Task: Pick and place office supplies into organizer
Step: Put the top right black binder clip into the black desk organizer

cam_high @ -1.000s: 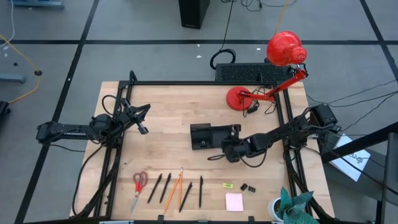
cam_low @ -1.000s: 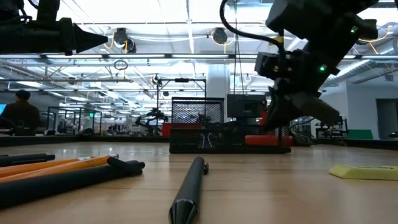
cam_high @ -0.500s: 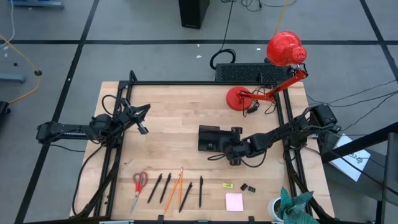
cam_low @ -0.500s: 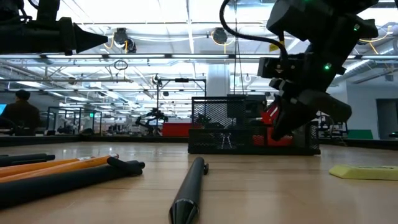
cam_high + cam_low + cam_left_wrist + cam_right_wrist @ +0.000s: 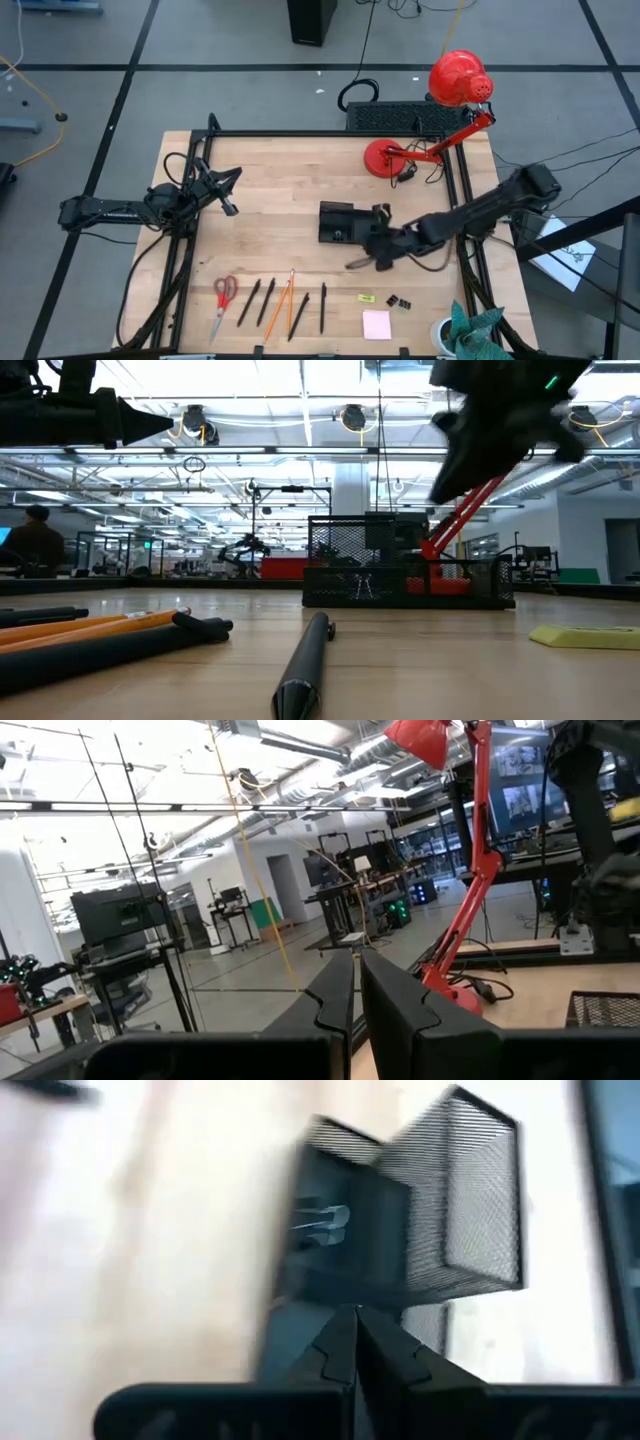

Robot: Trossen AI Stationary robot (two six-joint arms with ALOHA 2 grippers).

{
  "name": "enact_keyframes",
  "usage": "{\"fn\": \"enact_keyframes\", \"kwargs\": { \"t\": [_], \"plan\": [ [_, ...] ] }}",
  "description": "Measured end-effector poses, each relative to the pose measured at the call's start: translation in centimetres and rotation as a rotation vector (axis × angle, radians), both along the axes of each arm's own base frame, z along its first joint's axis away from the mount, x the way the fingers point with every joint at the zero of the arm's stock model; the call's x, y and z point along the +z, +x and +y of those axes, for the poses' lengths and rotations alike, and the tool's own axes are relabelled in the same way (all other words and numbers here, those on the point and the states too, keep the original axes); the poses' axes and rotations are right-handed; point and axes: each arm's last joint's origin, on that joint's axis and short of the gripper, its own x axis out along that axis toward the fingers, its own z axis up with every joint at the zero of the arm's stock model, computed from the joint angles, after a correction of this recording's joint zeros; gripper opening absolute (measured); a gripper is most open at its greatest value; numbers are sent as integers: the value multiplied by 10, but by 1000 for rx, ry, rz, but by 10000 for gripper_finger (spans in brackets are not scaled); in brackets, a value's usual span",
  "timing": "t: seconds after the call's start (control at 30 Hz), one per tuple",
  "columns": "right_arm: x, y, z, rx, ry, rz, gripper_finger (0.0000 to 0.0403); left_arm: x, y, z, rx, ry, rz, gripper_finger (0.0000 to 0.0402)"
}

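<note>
Behind the tabletop [image 5: 280, 180] we see a bright hall. Our right tool [image 5: 362, 262], fingers together and empty, hangs just beside the organizer [image 5: 345, 222]. Supplies [image 5: 272, 302] lie at the near edge; we should open before descending. Left tool [image 5: 232, 208] waits closed.

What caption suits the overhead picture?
Right gripper hovers beside mesh organizer; scissors and pens wait near the table's edge.

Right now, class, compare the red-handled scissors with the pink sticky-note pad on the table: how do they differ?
The scissors are long and narrow with red handles; the sticky-note pad is a flat pale pink square. The scissors lie at the left end of the row of supplies, beside the pens; the pad lies toward the right. Both rest on the wooden table, outside the organizer, untouched by either tool.
</note>
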Motion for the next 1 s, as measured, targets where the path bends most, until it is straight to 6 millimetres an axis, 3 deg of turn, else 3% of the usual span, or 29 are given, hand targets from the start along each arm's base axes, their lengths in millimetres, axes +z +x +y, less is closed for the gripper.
{"fn": "enact_keyframes", "kwargs": {
  "t": [0.2, 0.37, 0.5, 0.67, 1.0],
  "plan": [
    [31, -23, 42, -26, 92, 176, 0, 0, 0, 0, 5, -2, 1, 31],
    [30, -32, 86, -1, 87, 327, 0, -1, 0, 0, 8, -6, 6, 31],
    [23, -37, 105, 28, 204, 456, 3, -1, 0, 0, -1, -31, -8, 31],
    [21, -41, 112, 18, 301, 521, 41, -1, 0, 0, -3, -37, -11, 31],
    [19, -28, 112, 18, 371, 440, 175, -1, 0, 0, -1, -33, -2, 31]
  ]
}}
